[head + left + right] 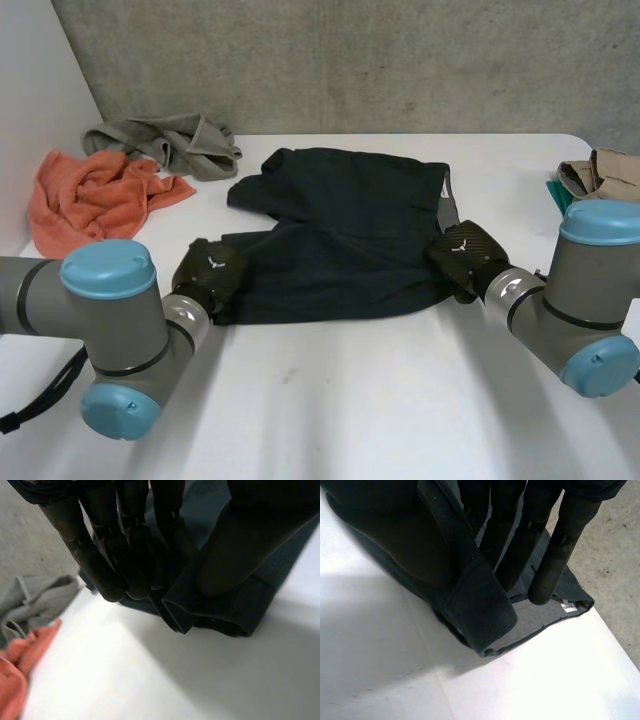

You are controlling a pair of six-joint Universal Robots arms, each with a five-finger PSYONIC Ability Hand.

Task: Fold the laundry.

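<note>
Head view: high, behind and between left arm (110, 330) and right arm (590, 290), facing down and forward across white table (330, 400) to far wall (350, 60). Left wrist view: tight along left hand (125, 555), at near-left corner of dark garment (340, 240). Right wrist view: equally tight along right hand (560, 540), near-right corner. All three share the garment

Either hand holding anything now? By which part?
Both pinch the dark garment between thumb and fingers: the left hand at its near left corner, the right hand at its near right corner.
</note>
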